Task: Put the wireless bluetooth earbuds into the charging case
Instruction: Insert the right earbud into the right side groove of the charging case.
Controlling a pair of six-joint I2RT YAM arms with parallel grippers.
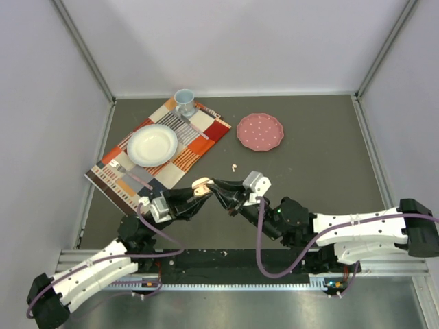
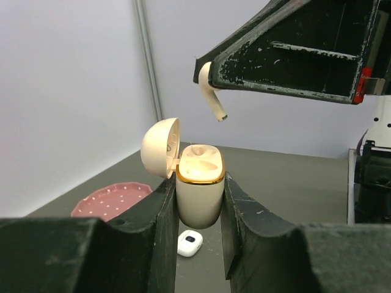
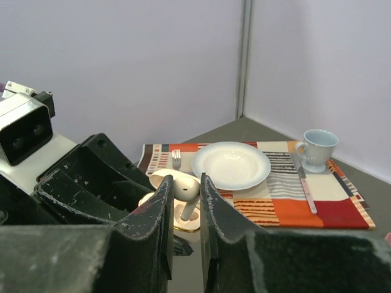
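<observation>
Your left hand (image 2: 198,182) is pressed onto one charging case (image 2: 200,201), cream with a gold rim. It holds the case upright above the bench (image 1: 322,171) by its two sides. The lid (image 2: 160,146) is swung open to the left, and the two moulded wells inside face up. I see no bud seated in them, though the view into them is shallow.

Your right hand (image 3: 185,183) is pinched on one earbud (image 2: 209,91), with its fingers almost together. The bud is pale peach, and its stem hangs down and tilts slightly. It sits just above the open mouth of the case and is not touching it in the left wrist view.

The other earbud (image 2: 190,242), small and white with a dark mark, lies on the bench beyond the held case. From above, one small whitish thing (image 1: 235,166) lies near the hands, and I cannot tell whether it is that same earbud.

Beyond the hands there is one pink dotted plate (image 1: 260,131) and one striped placemat (image 1: 206,147). The placemat carries one white plate (image 1: 152,144), one pale blue cup (image 1: 184,102), one fork (image 3: 176,159) and one knife (image 3: 307,189).
</observation>
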